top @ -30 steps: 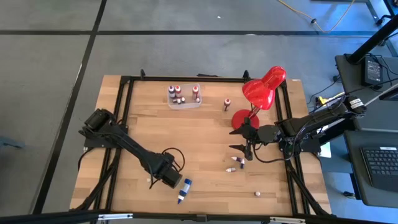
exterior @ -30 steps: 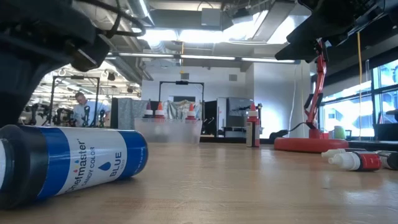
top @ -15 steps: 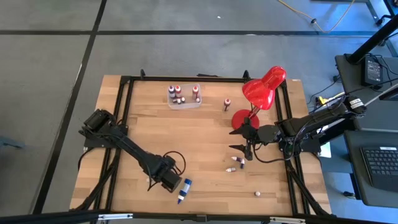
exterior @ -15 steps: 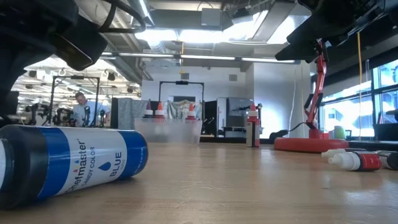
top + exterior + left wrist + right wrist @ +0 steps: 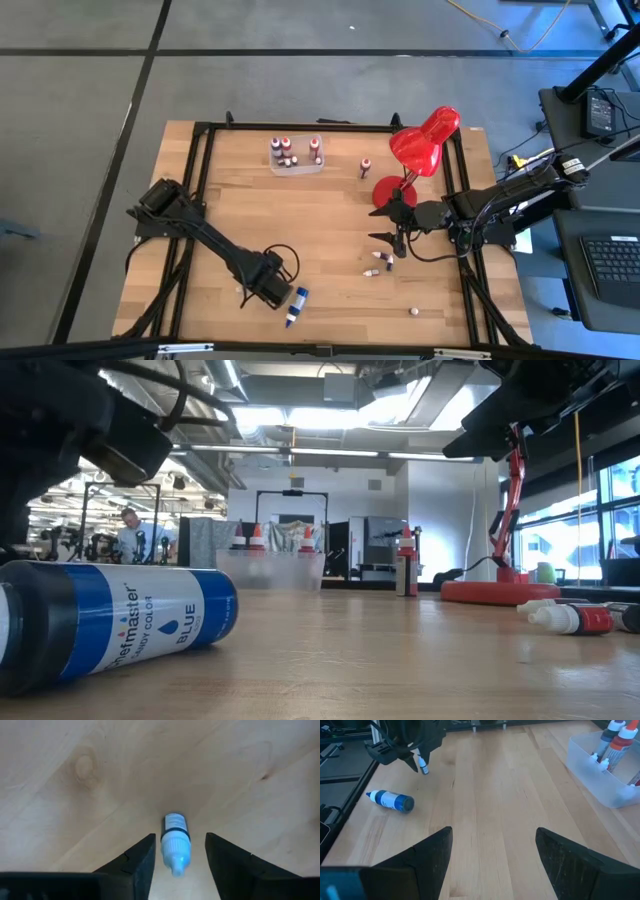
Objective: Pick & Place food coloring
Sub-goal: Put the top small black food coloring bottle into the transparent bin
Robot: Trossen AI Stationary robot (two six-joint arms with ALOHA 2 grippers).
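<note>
hidden: small bottle [image 5: 175,842] between the left pincer [image 5: 178,859] fingers, contact unclear | cut off: long blue bottle [image 5: 100,620] beside that pincer, at frame edge | tiny: bottles [image 5: 378,262] below right pincer [image 5: 390,228], colours unreadable

Beyond my pale wooden table [image 5: 330,220] I see grey concrete floor [image 5: 80,120], bright ceiling lights [image 5: 300,415] and tall windows [image 5: 615,510].

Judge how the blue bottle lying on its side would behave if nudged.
The blue bottle lies on its side on the wooden table; being round, it would probably roll if pushed sideways. Its glossy label suggests a pinch could slip. It looks like stiff plastic, so likely not fragile.
</note>
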